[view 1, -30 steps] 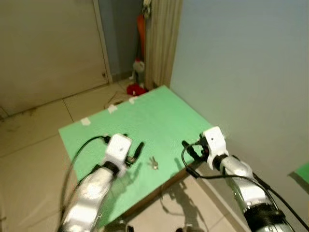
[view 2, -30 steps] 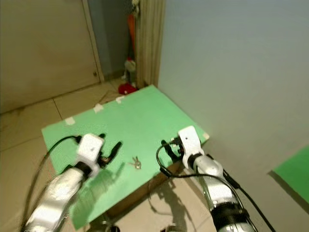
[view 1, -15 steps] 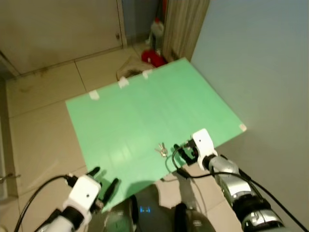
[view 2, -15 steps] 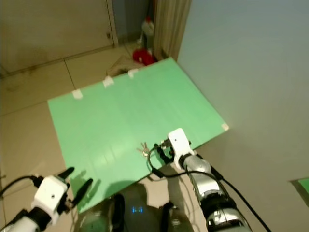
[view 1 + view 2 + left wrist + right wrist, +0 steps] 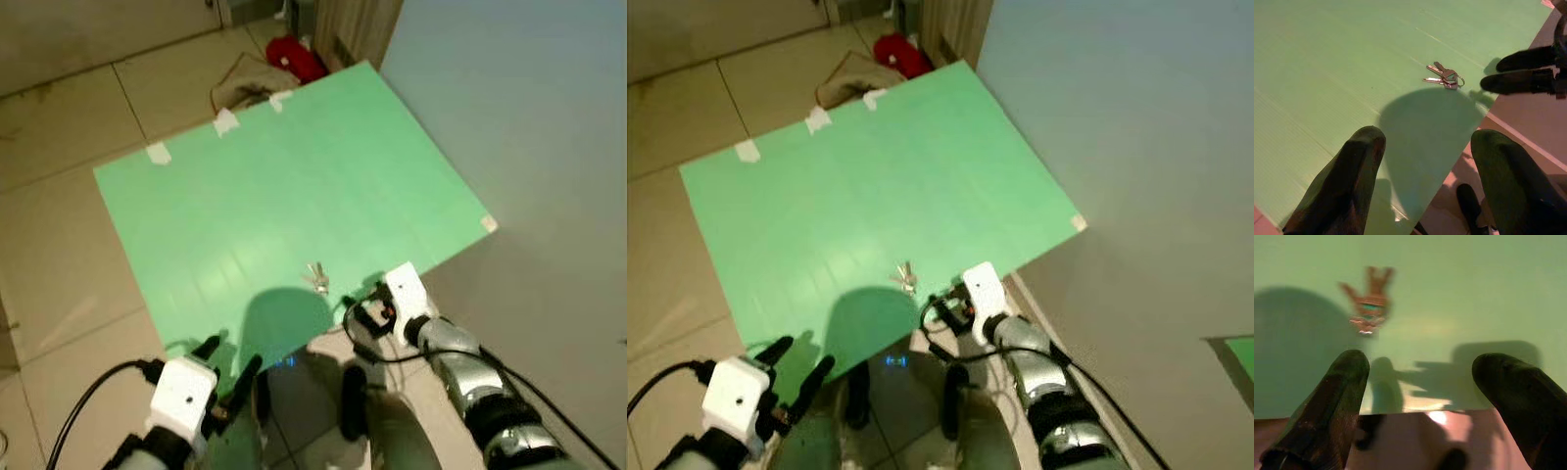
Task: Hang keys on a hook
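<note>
Right claw spread (low, at mat edge) near keys.

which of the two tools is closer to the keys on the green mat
The right tool, open at the mat's near edge just beside the keys. The left tool sits farther off, at the mat's near-left corner.

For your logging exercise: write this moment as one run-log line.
keys: lying on green mat | right gripper: open, at mat edge beside keys | left gripper: open, over near mat edge | keys not yet gripped
</note>
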Tool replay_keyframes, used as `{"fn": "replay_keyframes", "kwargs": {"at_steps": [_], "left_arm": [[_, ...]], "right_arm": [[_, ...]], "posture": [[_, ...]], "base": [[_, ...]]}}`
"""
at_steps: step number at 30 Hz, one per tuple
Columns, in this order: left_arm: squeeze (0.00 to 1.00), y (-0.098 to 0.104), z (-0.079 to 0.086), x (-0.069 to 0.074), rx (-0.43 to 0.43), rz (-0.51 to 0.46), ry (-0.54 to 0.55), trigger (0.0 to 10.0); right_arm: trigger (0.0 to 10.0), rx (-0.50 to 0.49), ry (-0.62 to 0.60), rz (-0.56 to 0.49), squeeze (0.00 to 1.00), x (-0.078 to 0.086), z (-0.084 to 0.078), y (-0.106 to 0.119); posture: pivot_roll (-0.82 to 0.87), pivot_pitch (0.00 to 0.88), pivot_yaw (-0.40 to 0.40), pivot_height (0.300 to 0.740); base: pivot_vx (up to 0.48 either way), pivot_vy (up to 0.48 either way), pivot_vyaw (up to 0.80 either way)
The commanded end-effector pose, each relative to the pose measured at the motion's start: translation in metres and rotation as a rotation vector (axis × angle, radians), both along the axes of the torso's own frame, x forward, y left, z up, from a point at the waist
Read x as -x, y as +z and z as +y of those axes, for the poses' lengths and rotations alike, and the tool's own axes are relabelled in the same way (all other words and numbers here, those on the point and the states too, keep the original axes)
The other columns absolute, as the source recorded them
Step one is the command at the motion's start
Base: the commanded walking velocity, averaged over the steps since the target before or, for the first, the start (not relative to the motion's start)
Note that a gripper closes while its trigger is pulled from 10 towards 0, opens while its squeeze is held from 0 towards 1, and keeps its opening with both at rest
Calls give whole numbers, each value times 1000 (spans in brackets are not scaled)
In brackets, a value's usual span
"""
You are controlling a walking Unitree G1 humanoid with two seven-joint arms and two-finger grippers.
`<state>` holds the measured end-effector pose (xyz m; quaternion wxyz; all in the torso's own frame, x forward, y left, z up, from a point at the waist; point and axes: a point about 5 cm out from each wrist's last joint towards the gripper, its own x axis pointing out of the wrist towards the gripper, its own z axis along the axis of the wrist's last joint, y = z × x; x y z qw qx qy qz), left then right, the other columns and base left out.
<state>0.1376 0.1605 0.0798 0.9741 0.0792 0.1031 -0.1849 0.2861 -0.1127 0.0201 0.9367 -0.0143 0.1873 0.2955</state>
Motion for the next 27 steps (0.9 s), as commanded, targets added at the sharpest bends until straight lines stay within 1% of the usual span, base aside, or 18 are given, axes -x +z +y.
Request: {"fn": "replay_keyframes", "kwargs": {"at_steps": [1, 5, 8, 11, 15, 18, 21, 27], "left_arm": [[0, -4, -6, 7, 4, 39, -7, 10000], [0, -6, -11, 7, 6, 47, -13, 10000], [0, -7, -14, 6, 9, 52, -14, 10000], [0, -7, -15, 6, 10, 53, -11, 10000], [0, -8, -16, 7, 13, 53, -9, 10000], [0, -7, -18, 7, 16, 53, -11, 10000], [0, -7, -21, 9, 18, 54, -19, 10000], [0, -8, -27, 12, 14, 58, -27, 10000]], "right_arm": [[10000, -54, -7, 44, 0, 9, -3, -5], [10000, -110, 17, 58, 0, 13, 1, -2], [10000, -132, 13, 51, 0, 12, 1, 3], [10000, -121, 9, 44, 0, 10, 0, 3], [10000, -76, -9, 17, 0, 5, 6, 2], [10000, -65, -15, 16, 0, 4, 10, 1], [10000, -83, -27, 15, 0, 0, 18, 2], [10000, -115, -22, 20, 0, -3, 29, 3]], "posture": [[211, 426, -94, 740], [194, 424, -99, 740], [188, 423, -104, 740], [187, 426, -109, 740], [195, 429, -109, 740], [199, 433, -110, 740], [206, 437, -112, 740], [210, 442, -118, 740]], "base": [[0, 0, 0], [0, 0, 0], [0, 0, 0], [0, 0, 0], [0, 0, 0], [0, 0, 0], [0, 0, 0], [0, 0, 0]]}}
